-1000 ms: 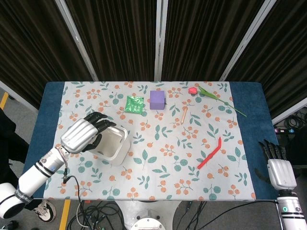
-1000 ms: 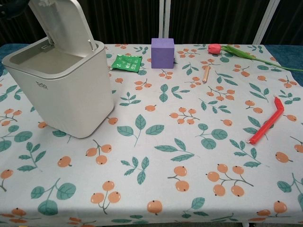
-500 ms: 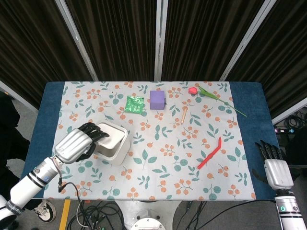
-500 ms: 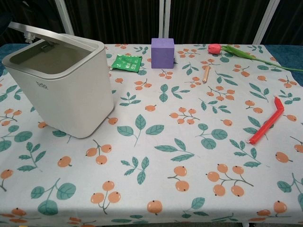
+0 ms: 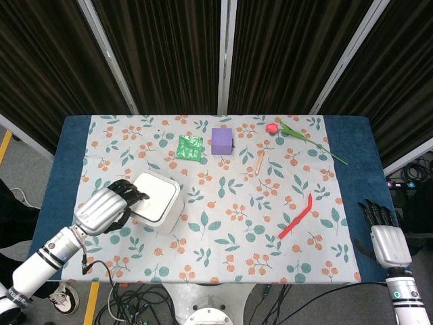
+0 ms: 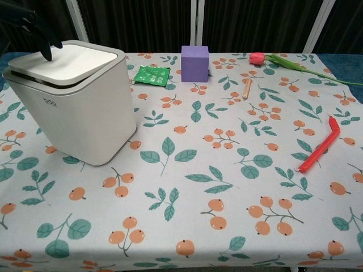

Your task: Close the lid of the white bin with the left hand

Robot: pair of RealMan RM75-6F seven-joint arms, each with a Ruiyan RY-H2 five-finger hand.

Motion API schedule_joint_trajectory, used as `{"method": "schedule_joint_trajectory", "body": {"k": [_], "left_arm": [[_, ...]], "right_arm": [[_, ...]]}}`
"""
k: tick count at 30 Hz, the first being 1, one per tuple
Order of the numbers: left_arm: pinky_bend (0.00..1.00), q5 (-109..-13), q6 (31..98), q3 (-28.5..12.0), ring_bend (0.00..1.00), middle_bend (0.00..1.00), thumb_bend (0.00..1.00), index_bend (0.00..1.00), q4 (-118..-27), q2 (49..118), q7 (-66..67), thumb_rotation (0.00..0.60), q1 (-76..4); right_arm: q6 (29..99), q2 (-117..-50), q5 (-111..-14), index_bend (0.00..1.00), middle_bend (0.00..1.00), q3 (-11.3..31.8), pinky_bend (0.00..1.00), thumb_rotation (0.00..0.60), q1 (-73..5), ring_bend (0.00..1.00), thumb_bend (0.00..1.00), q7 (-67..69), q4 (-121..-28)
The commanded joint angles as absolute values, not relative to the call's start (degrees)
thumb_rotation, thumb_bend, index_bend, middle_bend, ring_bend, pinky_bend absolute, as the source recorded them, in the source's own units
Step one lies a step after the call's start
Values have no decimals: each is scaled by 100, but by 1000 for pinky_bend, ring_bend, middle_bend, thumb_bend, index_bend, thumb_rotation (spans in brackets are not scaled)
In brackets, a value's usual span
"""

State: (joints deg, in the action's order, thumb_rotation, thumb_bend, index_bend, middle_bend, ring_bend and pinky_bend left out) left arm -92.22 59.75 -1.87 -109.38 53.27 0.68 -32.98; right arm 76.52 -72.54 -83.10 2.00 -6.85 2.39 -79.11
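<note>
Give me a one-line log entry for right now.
lid: down on white bin | left hand: fingertips on lid edge | right hand: idle off table, open

bin: white bin (image 5: pixel 160 201), lid (image 5: pixel 153 196) down
left hand (image 5: pixel 103 208): fingertips on lid (left edge)
right hand (image 5: pixel 383 237): off table
</note>
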Motion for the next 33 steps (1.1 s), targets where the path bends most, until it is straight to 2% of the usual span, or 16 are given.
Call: {"method": "schedule_joint_trajectory", "body": {"k": [1, 18, 21, 26, 32, 33], "left_arm": [[188, -9230, 5976, -163, 202, 328, 726, 242, -10912, 5367, 55, 600, -3281], [189, -9211, 5932, -68, 202, 350, 726, 245, -10811, 5544, 161, 600, -3235], [190, -9272, 6383, -204, 202, 350, 718, 245, -10810, 5559, 95, 600, -3108], [195, -9353, 7551, -435, 202, 350, 691, 253, -10758, 5659, 135, 600, -2643], [197, -9026, 8066, -202, 202, 336, 554, 263, -10744, 5582, 431, 600, -2005], [196, -8904, 8068, -146, 202, 326, 506, 262, -10743, 5559, 527, 600, -1911]], "right_arm": [[7640, -7259, -8297, 0, 0, 197, 0, 600, -682, 0, 214, 246, -7899], [7635, -7288, -8308, 0, 0, 174, 0, 600, -680, 0, 214, 203, -7944], [7667, -7268, -8303, 0, 0, 186, 0, 600, -668, 0, 214, 215, -7959], [7700, -7243, -8294, 0, 0, 199, 0, 600, -653, 0, 214, 217, -7989], [7772, -7216, -8306, 0, 0, 209, 0, 600, -627, 0, 215, 195, -8025], [7796, -7205, -8303, 0, 0, 217, 0, 600, -618, 0, 215, 180, -8041]]}}
